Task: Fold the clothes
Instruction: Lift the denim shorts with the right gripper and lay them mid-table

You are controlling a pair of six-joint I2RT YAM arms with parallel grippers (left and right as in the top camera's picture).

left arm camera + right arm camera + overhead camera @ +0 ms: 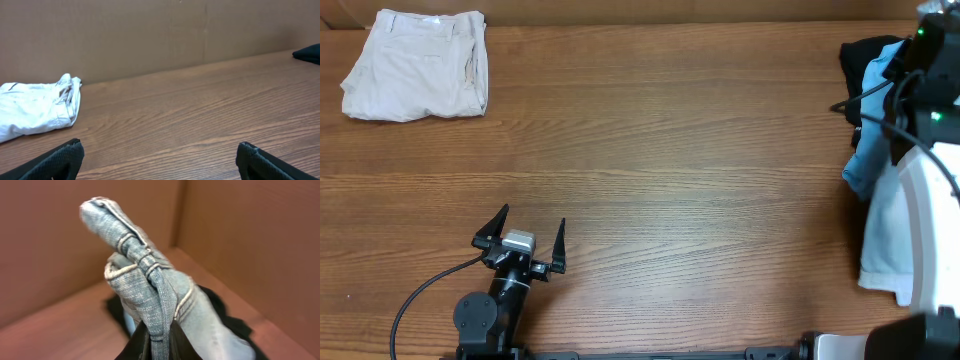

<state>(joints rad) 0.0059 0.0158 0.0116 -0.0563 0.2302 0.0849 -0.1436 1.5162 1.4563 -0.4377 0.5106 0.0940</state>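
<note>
In the right wrist view, my right gripper [160, 341] is shut on a bunched fold of the faded light-blue denim shorts [145, 280], lifted above a black garment [227, 317]. Seen from overhead, the right arm [920, 75] stands over the pile at the far right edge, where the black garment [865, 55] and pale blue cloth [880, 215] show. Folded beige shorts [417, 65] lie at the back left. My left gripper [532, 238] is open near the front edge with nothing between its fingers [62, 157], well apart from every garment.
A brown cardboard wall [150, 35] backs the wooden table [670, 170]. The beige shorts [35, 107] sit ahead and to the left of the left gripper. A black cable [420, 290] loops beside the left arm's base.
</note>
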